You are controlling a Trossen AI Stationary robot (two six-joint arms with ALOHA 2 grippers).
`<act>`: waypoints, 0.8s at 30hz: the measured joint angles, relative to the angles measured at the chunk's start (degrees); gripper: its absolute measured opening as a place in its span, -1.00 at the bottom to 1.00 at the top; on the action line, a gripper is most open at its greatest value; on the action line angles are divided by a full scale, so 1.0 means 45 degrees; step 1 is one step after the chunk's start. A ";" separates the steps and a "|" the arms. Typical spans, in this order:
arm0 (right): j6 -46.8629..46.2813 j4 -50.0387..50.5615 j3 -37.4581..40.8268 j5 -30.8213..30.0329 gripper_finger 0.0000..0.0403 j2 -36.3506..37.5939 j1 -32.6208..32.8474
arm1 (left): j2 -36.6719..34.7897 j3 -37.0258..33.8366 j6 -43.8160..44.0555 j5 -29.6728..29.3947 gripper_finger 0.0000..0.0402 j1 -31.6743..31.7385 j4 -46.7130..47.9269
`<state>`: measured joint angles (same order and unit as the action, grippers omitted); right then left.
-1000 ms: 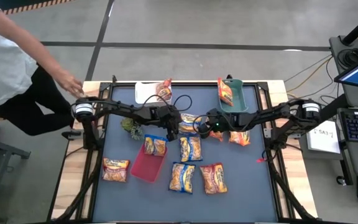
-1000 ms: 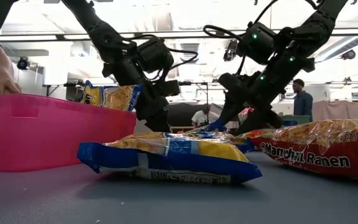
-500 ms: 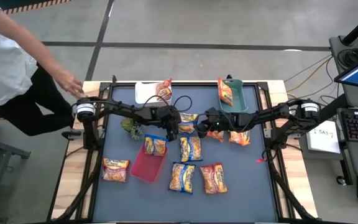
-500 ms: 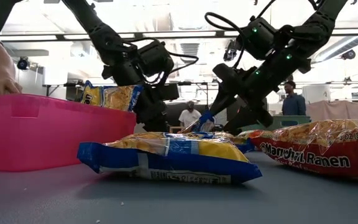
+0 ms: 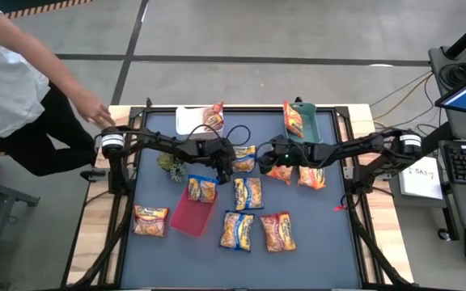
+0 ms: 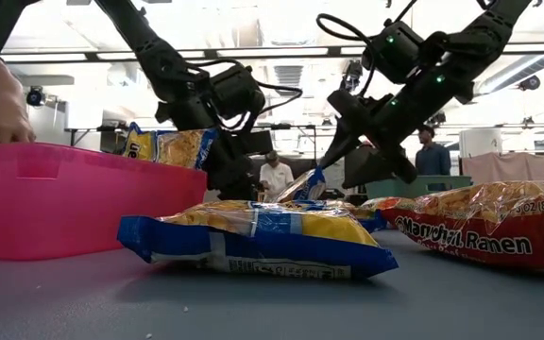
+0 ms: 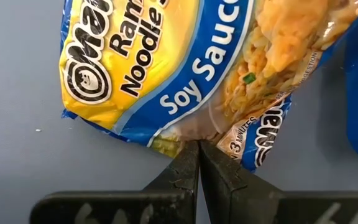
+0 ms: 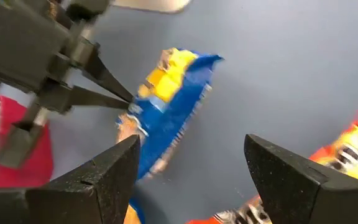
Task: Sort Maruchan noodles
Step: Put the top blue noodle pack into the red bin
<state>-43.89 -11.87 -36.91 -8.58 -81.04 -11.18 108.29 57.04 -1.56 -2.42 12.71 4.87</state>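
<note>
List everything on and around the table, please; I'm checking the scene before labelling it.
Maruchan noodles: about ten, yellow-orange with blue or red trim; scattered over the table, one each on the white tray, green bin and pink tray.
white tray: one, far left.
green bin: one, far right.
pink tray: one, near left.
plant: one, green, left of centre.
person: one, white top, beyond the far left corner.
left gripper: shut on a blue-trimmed packet, mid-table.
right gripper: open, beside that packet.
</note>
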 joint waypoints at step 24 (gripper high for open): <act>0.0597 -0.2678 -0.1492 0.0335 0.15 -0.3396 0.0000 | 0.0132 -0.0016 0.0141 -0.0017 -1.00 0.0000 -0.0511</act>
<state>-41.21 -23.92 -43.62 -7.08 -96.32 -11.18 108.88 56.97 -0.93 -2.49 12.71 2.57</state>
